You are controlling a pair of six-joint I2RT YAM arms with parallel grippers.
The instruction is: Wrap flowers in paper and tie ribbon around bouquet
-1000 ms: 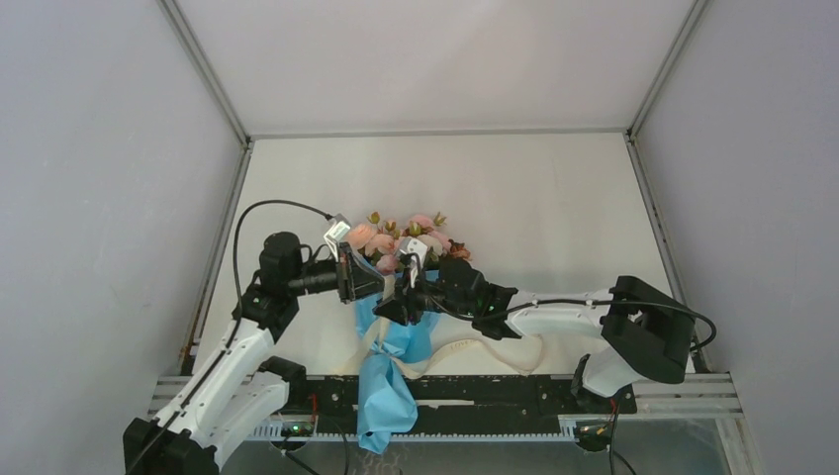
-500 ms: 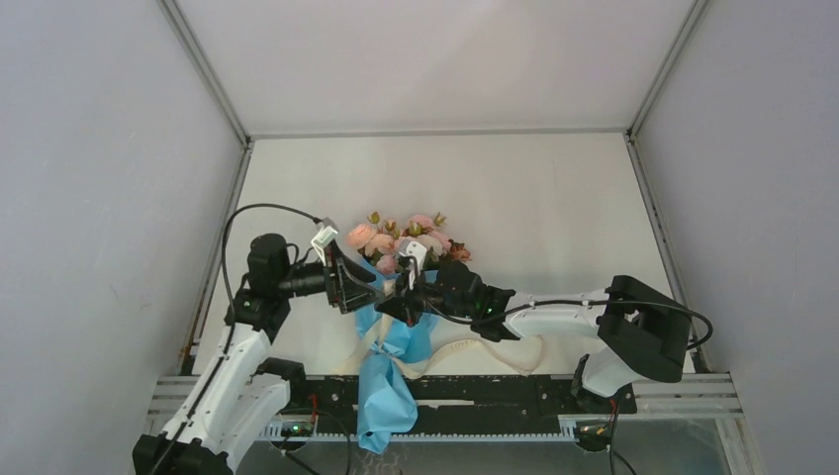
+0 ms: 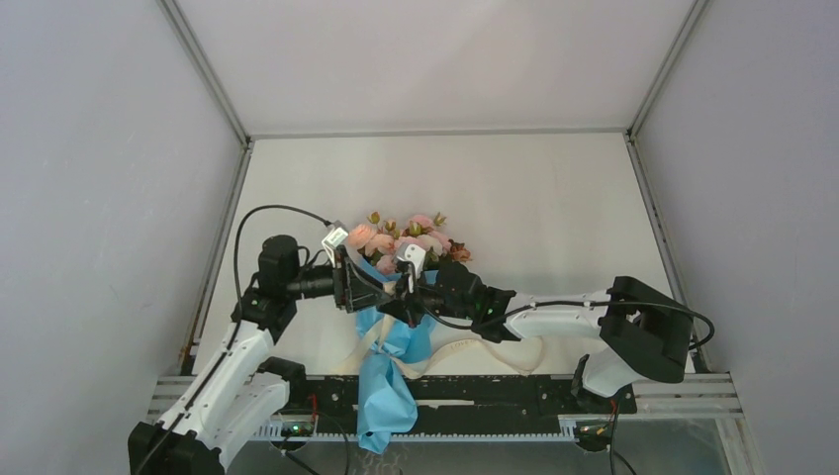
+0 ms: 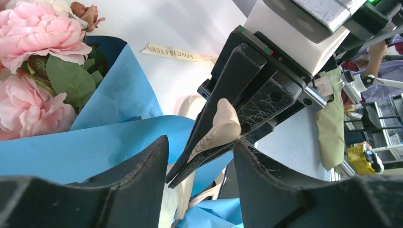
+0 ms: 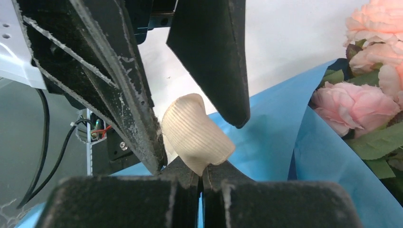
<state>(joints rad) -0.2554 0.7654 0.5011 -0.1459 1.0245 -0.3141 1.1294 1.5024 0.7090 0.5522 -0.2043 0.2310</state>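
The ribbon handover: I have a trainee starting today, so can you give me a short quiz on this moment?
1. True or false: the right gripper is shut on a fold of the ribbon.
2. The left gripper is: A, open, with a finger on each side of the ribbon; B, shut on the ribbon; C, shut and holding nothing.
3. Fill in: the paper wrapped around the flowers is light ____.

Key: 1 true; 2 A; 3 blue.
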